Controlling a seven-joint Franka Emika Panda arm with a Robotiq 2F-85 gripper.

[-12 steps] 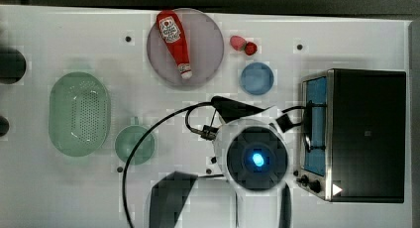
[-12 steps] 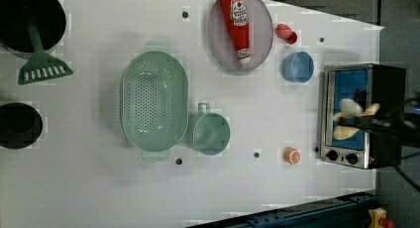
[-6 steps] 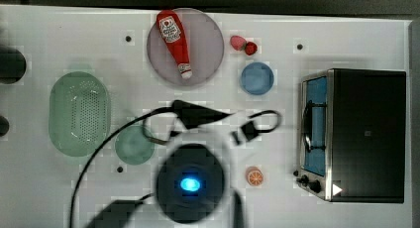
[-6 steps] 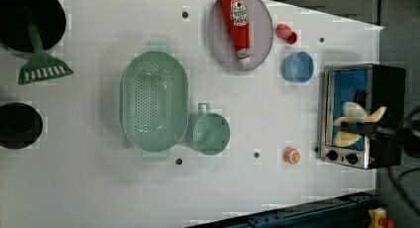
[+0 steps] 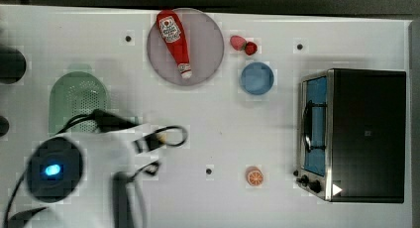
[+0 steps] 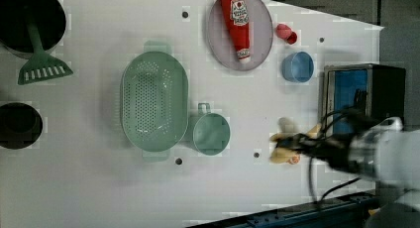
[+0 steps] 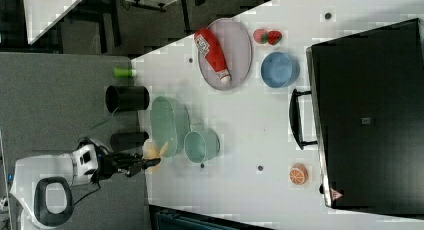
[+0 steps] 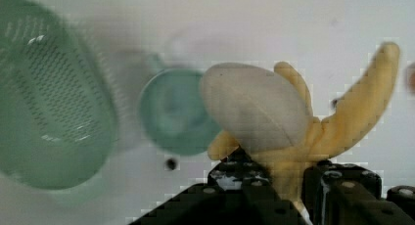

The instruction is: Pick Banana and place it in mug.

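Observation:
The banana point(image 8: 259, 112), pale yellow with its peel flaps spread, sits pinched between the fingers of my gripper point(image 8: 279, 178), which is shut on it. In the left view the banana point(image 6: 283, 144) hangs above the table with the gripper point(image 6: 297, 147) behind it, to the left view's right of the teal mug point(image 6: 211, 134) and apart from it. The mug point(image 8: 171, 112) stands upright and empty beside the colander. In the right view the banana point(image 7: 155, 152) and gripper point(image 7: 142, 162) show left of the mug point(image 7: 201, 145). My arm point(image 5: 99, 158) covers the mug in the top view.
A pale green colander point(image 6: 154, 101) stands close beside the mug. A toaster oven point(image 5: 354, 134), an orange slice point(image 5: 254, 177), a blue bowl point(image 5: 257, 78), strawberries point(image 5: 243, 44) and a ketchup bottle on a plate point(image 5: 205, 44) lie further off. Black pots and a spatula point(image 6: 39, 64) stand at the left view's left.
My arm has swept to the top view's left, carrying the banana away from the toaster oven's front toward the mug. The orange slice has come into sight.

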